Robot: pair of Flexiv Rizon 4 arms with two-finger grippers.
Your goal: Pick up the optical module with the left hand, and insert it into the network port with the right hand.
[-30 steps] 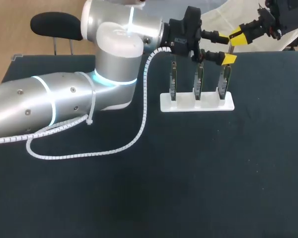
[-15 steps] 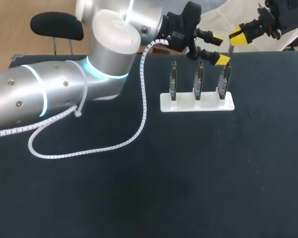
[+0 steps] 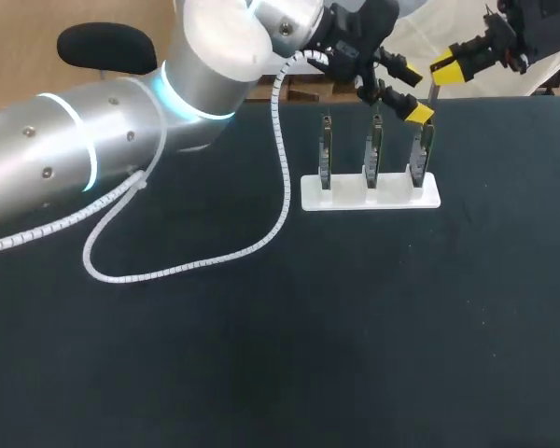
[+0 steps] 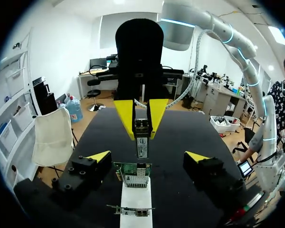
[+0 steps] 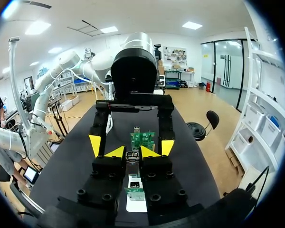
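Left wrist view: my right jaws are pinching the optical module, left jaws spread; I'm judging it light, rigid, slick; hold its flat sides.

Left end effector spread (wide apart), right end effector pinched

Robotics laboratory: left arm and right arm over a black table; near the jaws, a white stand holds upright circuit boards.
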